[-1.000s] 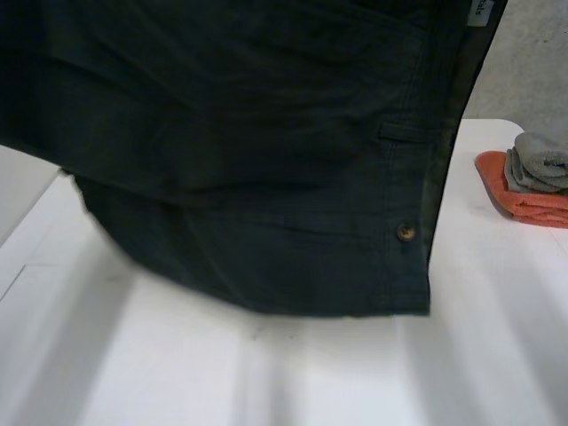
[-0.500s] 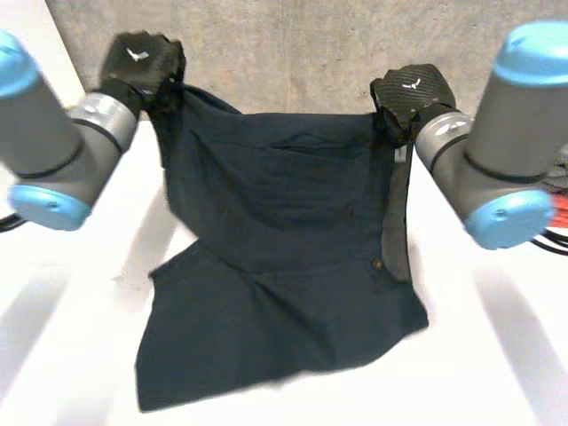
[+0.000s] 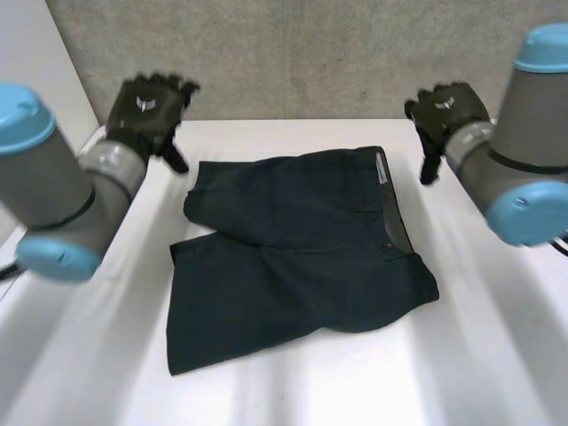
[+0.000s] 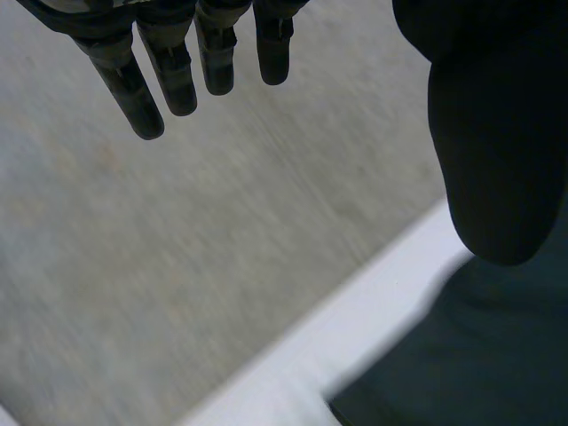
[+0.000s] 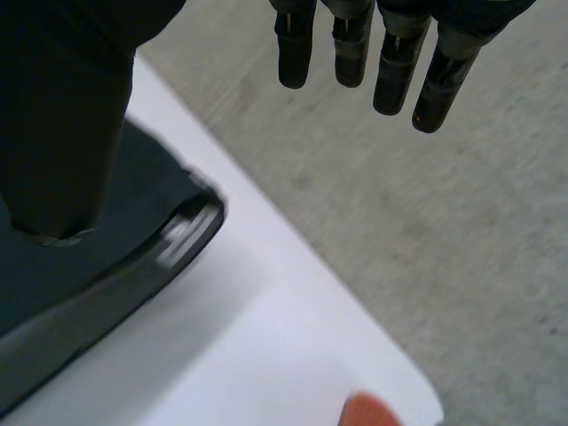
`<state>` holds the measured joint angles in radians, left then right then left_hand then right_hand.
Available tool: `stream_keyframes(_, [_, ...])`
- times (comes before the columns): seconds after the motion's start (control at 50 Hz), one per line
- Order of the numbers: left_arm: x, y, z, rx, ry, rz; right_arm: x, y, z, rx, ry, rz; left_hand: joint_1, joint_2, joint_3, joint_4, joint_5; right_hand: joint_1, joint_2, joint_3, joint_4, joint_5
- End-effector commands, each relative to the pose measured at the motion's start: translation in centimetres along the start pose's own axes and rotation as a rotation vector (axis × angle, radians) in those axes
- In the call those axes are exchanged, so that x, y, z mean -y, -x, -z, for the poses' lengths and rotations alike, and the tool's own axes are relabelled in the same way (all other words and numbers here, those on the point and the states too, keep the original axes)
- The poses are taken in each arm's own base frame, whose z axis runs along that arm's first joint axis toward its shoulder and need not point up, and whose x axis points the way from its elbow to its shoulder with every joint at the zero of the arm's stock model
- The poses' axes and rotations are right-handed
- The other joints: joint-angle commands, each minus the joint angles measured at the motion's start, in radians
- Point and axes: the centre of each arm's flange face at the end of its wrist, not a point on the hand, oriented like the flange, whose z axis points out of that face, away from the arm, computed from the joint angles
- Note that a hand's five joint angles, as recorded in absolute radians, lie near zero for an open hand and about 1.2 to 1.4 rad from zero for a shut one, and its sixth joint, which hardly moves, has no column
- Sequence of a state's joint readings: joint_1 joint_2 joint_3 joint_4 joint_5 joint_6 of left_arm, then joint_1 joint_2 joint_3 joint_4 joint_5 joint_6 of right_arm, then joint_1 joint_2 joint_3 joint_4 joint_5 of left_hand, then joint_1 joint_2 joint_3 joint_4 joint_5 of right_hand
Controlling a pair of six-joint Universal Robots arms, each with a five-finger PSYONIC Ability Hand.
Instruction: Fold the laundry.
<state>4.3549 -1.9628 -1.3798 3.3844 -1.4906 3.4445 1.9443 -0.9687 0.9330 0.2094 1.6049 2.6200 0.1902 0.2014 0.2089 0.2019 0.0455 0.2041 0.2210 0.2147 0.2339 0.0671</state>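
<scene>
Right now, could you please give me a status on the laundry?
Left hand open, right hand open, both clear of the dark shorts. Shorts spread on table, slightly rumpled. Nothing on them.

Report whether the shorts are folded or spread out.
Spread out, not neatly folded: the shorts lie loose on the table, one layer lapping over another.

Dark navy shorts lying flat-ish on the white table, kinda rumpled, waistband toward the right side with 1 small button showing.

A white table stands against a grey concrete wall.
</scene>
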Motion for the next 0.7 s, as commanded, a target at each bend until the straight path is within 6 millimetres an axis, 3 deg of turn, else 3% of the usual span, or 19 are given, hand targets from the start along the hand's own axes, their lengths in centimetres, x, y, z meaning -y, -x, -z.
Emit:
stream_keyframes(0.02, [-2.8, -2.9, 9.2, -0.129, 0.267, 0.022, -3.9, 0.7, 5.5, 0.196, 0.101, 0.064, 0.117, 0.106, 0.098, 0.105, 0.087, 0.027, 0.01, 0.016, -0.003, -0.011])
stream_keyframes(0.08, [-3.6, -4.0, 11.8, -0.185, 0.361, 0.026, -5.6, 1.1, 7.9, 0.29, 0.159, 0.058, 0.196, 0.185, 0.178, 0.185, 0.166, 0.162, 0.145, 0.151, 0.132, 0.124])
stream_keyframes(0.1, [-4.2, -4.7, 13.3, -0.221, 0.427, 0.029, -6.1, 1.1, 8.4, 0.311, 0.177, 0.054, 0.223, 0.211, 0.204, 0.211, 0.193, 0.203, 0.187, 0.193, 0.174, 0.166])
stream_keyframes(0.18, [-5.8, -5.8, 16.0, -0.289, 0.572, 0.038, -8.5, 2.4, 10.1, 0.426, 0.253, 0.022, 0.386, 0.375, 0.368, 0.375, 0.357, 0.421, 0.404, 0.41, 0.391, 0.383])
stream_keyframes(0.28, [-7.1, -6.3, 17.6, -0.316, 0.651, 0.039, -10.0, 3.4, 10.8, 0.483, 0.252, -0.01, 0.432, 0.42, 0.413, 0.42, 0.402, 0.45, 0.434, 0.44, 0.421, 0.413])
stream_keyframes(0.48, [-9.2, -6.0, 15.0, -0.264, 0.617, 0.045, -12.5, 4.8, 8.1, 0.442, 0.15, 0.016, 0.279, 0.268, 0.26, 0.267, 0.249, 0.295, 0.278, 0.284, 0.265, 0.257])
stream_keyframes(0.7, [-10.6, -6.4, 12.7, -0.253, 0.586, 0.036, -14.1, 5.6, 6.1, 0.439, 0.15, 0.019, 0.258, 0.247, 0.24, 0.246, 0.228, 0.318, 0.301, 0.308, 0.289, 0.281])
